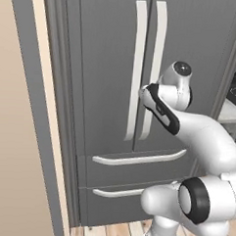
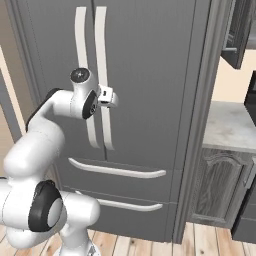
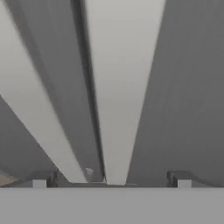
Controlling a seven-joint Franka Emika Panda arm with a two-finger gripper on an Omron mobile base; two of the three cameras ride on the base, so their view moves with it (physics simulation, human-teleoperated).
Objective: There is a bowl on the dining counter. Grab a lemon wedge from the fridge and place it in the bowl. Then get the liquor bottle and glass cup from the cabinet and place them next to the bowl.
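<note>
The tall dark grey fridge (image 1: 108, 65) (image 2: 150, 75) stands shut, its two long pale handles side by side at the door seam. My gripper (image 1: 143, 94) (image 2: 114, 100) is up against these handles at mid height, open. In the hand view one pale handle (image 3: 118, 87) runs between my fingertips (image 3: 39, 183), and my gripper (image 3: 111, 181) is not closed on it. The second handle (image 3: 35, 109) passes on the left. The lemon wedge is hidden behind the shut doors. The bowl, dining counter, liquor bottle and glass cup are out of view.
Two drawers with pale handles (image 1: 137, 158) (image 2: 117, 171) sit below the doors. Right of the fridge are a pale worktop (image 2: 230, 130) over an arched-panel base cabinet (image 2: 220, 185) and a dark wall cabinet (image 2: 240, 35). A beige wall (image 1: 11, 134) flanks the left.
</note>
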